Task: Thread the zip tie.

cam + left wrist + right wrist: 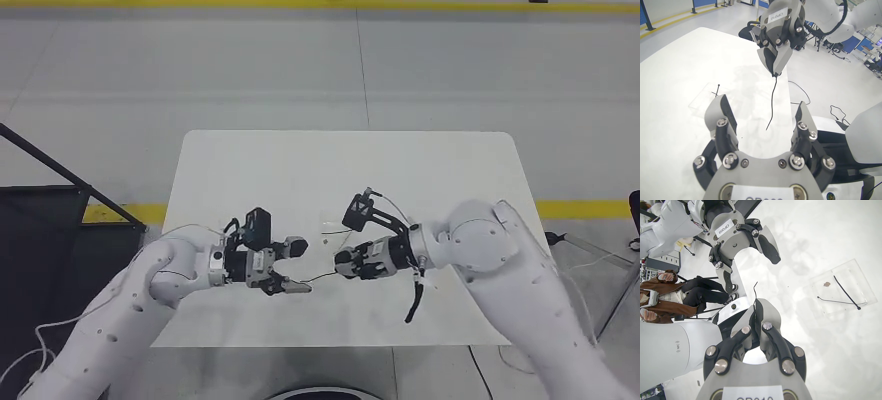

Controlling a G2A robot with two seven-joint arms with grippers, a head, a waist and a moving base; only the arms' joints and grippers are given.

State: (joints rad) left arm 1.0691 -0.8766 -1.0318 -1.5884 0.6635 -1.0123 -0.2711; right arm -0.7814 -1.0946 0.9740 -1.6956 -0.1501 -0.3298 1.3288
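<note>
Zip tie (772,106) was pinched at one end in your right gripper (775,73), with the fingers closed tight on it. The rest of the strap stuck out free above the table (400,170), bending slightly, thin tip toward your left gripper (762,100). I couldn't tell if the head was inside the pads.

Left gripper (752,274) was spread wide, holding nothing. In the left wrist view the tie's free tip sat in the gap between its two fingers, touching neither.

In the top view you had both grippers facing each other, left (298,266) and right (340,268), close together over the near half of the table with the tie (320,275) bridging between them.

Clear tray (857,275) lay flat on the table, off to the side of the grippers and well apart from them. Two spare ties (846,292) lay crossed on it, both black. A small brown speck (826,284) was on the tray beside them.
</note>
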